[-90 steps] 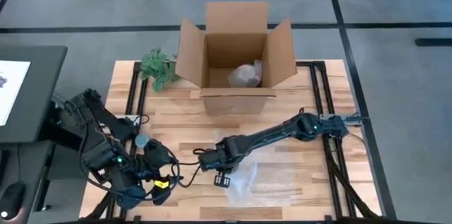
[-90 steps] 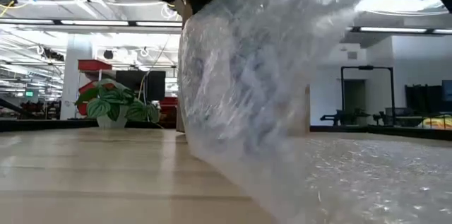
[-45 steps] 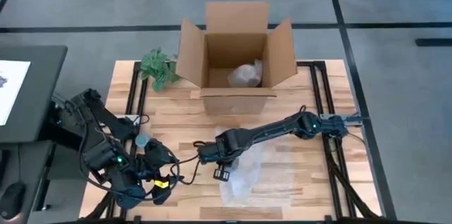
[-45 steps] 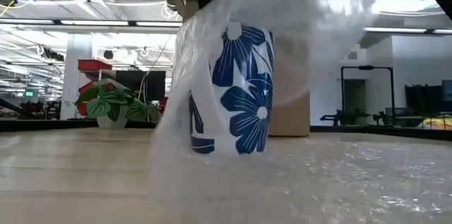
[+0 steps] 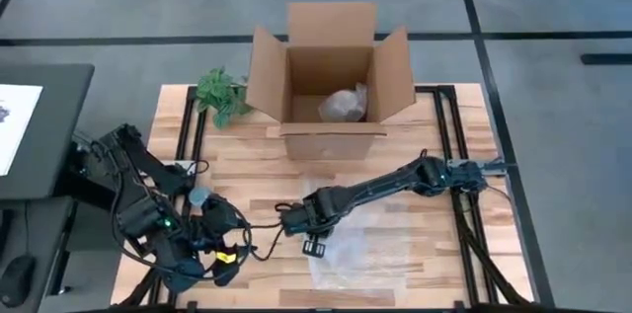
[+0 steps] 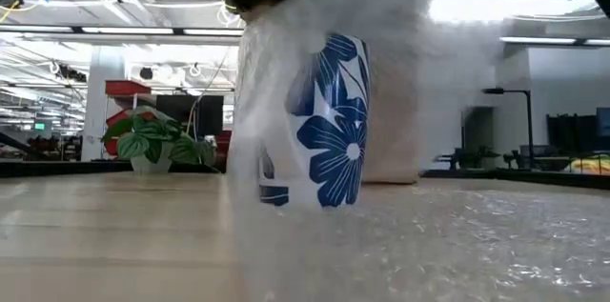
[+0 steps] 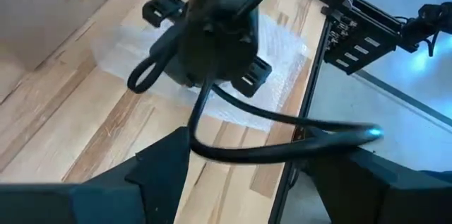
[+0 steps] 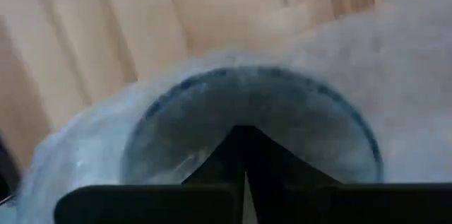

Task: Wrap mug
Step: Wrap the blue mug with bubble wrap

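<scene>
A white mug with blue flowers (image 6: 319, 121) stands upright on the table, veiled by clear bubble wrap (image 6: 457, 235). The rest of the wrap (image 5: 370, 254) lies flat on the wood to the mug's right. My right gripper (image 5: 292, 220) hangs directly over the mug's mouth (image 8: 254, 83), shut on the wrap. In the high view the arm and the wrap hide the mug. My left gripper (image 5: 237, 246) waits at the near left, its fingers open (image 7: 254, 181) with nothing between them. My right gripper pinches the bubble wrap (image 8: 244, 121) between its two fingers, directly above the mug's opening. The fingers point down. One layer or several, I cannot tell. The wrap drapes from the fingers down over the mug's sides, and its far part lies on the table.
An open cardboard box (image 5: 331, 66) stands at the far middle with a wrapped bundle (image 5: 344, 106) inside. A small green plant (image 5: 222, 96) sits left of it. Bare wood lies between the box and the mug.
My right gripper has carried the wrap's held part toward the table's left, over the mug. In the low view the wrap first hung as a curtain hiding the mug. Now it lies over the mug, whose flowers show through. The flat part has stayed on the table.
</scene>
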Controlling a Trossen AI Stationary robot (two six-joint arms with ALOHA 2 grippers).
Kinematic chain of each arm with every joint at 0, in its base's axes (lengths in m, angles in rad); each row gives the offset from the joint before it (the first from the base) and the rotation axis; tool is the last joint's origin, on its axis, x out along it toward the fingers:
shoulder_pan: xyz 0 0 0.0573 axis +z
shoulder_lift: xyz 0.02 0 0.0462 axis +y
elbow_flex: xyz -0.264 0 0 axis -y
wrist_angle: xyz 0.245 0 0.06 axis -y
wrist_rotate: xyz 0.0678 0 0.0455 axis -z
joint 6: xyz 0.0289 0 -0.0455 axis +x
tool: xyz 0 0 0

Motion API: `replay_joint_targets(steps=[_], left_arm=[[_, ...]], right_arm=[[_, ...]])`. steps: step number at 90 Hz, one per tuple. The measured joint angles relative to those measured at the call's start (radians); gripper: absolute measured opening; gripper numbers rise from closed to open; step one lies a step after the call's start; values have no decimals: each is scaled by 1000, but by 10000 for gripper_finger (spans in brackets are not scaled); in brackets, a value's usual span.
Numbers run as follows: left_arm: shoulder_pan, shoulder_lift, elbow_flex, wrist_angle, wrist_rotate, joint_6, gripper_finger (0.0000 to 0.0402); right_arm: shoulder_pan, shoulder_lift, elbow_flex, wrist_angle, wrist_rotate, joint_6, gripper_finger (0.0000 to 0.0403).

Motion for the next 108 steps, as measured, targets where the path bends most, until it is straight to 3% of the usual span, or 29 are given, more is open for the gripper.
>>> replay_joint_targets(steps=[21, 51, 64, 70, 77, 108], left_arm=[[0, 0, 0, 1, -6, -4, 251], [0, 0, 0, 4, -7, -11, 251], [0, 0, 0, 2, -6, -11, 251], [0, 0, 0, 2, -6, -14, 251], [0, 0, 0, 2, -6, -14, 251], [0, 0, 0, -1, -1, -8, 251]], right_arm=[[-21, -12, -48, 39, -50, -6, 0], [-25, -55, 139, -97, -72, 1, 0], [-19, -88, 113, -116, -92, 29, 3], [-5, -92, 114, -151, -43, 26, 10], [11, -69, 115, -165, 5, 18, 18], [10, 104, 121, -94, -5, -30, 14]])
